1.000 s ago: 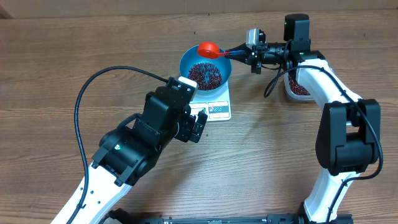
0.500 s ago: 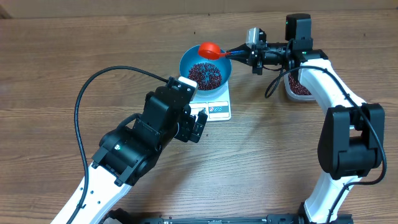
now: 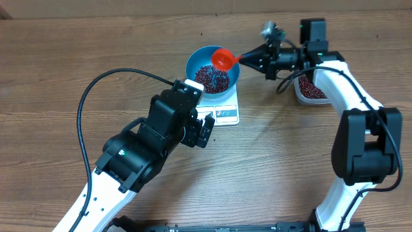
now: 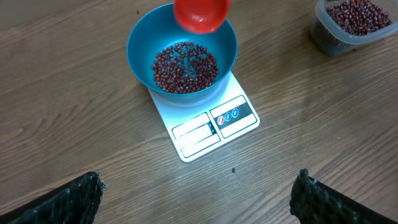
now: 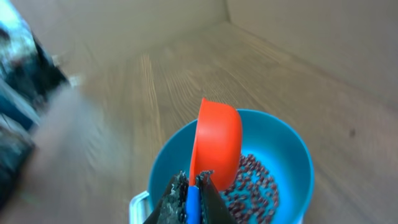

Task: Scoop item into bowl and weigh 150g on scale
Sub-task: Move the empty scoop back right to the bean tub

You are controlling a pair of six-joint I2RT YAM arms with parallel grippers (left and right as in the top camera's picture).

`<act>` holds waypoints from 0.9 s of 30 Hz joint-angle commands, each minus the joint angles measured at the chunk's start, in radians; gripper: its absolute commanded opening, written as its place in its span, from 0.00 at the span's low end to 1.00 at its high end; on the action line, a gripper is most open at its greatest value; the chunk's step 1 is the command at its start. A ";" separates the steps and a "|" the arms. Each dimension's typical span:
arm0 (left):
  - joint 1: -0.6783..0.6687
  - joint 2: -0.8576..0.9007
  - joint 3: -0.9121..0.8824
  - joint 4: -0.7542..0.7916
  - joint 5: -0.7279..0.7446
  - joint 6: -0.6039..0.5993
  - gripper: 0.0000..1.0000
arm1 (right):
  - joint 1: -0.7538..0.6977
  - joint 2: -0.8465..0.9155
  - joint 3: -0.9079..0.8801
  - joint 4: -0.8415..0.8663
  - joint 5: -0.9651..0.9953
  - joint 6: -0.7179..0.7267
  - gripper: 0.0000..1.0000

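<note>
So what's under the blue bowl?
The white scale sits under the blue bowl. Only its front part, with the display and buttons, sticks out. The bowl covers the rest of its top.

Overhead top-down; both wrist views share bowl (image 4: 138,55)

Bright, even light from above; soft, faint shadows on brown wooden table (image 3: 290,161). Right wrist view: left side blurred, bkgd out of focus. Other 2 sharp.
</note>
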 commanded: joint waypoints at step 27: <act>0.005 -0.017 0.000 0.000 -0.006 -0.007 1.00 | -0.286 -0.577 0.003 -0.443 0.647 0.664 0.04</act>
